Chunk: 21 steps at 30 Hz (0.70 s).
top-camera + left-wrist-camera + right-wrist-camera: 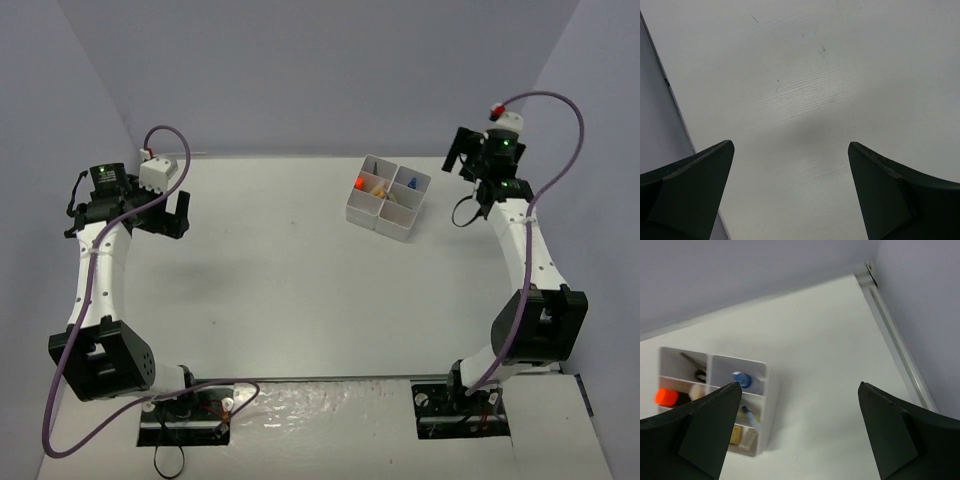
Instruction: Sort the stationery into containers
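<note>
Right gripper (799, 390) wide open, empty, white six-compartment plastic tray (766, 410) apart to its left, thin upright walls, blue-capped bottle (742, 379) and orange-capped marker (664, 396) inside.

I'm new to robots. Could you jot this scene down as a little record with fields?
Surface: white table
Container: white six-compartment tray, far right part of the table
Inside tray: orange-capped marker, blue-capped bottle, in separate compartments; other items unclear
Left gripper: open, empty, over bare table
Right gripper: open, empty, raised, to the right of the tray
</note>
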{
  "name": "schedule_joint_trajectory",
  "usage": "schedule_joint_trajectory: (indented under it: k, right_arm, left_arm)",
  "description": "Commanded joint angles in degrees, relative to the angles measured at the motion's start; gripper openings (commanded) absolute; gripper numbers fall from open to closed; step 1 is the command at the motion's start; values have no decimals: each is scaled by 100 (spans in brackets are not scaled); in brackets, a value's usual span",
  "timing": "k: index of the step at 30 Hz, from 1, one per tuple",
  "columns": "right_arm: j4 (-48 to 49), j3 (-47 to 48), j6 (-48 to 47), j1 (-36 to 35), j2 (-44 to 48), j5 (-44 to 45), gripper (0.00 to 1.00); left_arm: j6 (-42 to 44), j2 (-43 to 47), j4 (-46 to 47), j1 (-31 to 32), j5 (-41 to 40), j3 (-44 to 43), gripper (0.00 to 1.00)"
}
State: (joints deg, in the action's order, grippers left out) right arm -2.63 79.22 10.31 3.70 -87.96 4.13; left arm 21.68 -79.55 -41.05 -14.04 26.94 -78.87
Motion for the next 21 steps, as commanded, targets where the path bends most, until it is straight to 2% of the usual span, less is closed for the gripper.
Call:
schedule_joint_trajectory:
  k: [1, 4, 21]
  right_arm:
    - [-265, -255, 968, 379, -101, 107, 100]
    - [-301, -305, 1106, 385, -261, 414, 100]
    - [-264, -551, 980, 461, -279, 481, 100]
  left_arm:
    - [-78, 124, -12, -64, 102, -212, 97]
    - [-59, 123, -35, -64, 14, -89, 97]
    - [-185, 216, -55, -72, -292, 243, 97]
